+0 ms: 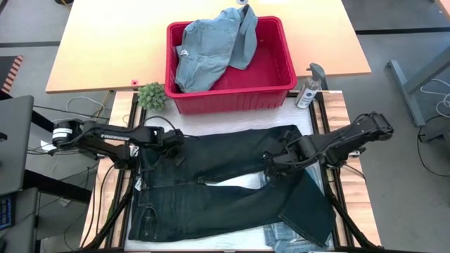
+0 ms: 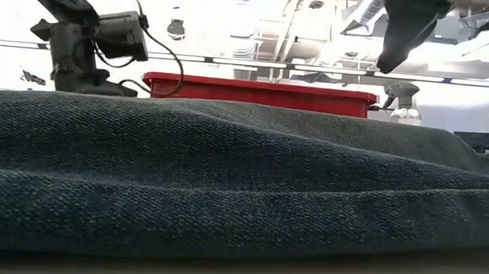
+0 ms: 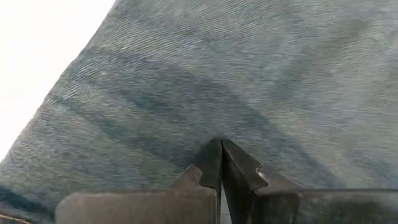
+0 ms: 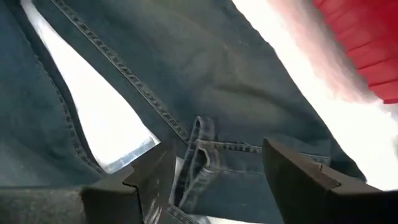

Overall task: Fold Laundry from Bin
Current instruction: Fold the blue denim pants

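We pin the long dark denim trousers [image 1: 232,186] at nine o'clock with the left gripper [image 1: 171,138] pinched shut, while the right gripper [image 1: 271,163] hovers wide-fingered at three o'clock, probably ready to fold a leg.

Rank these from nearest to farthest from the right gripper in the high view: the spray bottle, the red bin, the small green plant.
From the right gripper, open over the dark jeans:
1. Spray bottle, beyond it, by the bin's right corner.
2. Red bin, at the table's far middle, light denim inside.
3. Small green plant, far across, left of the bin.
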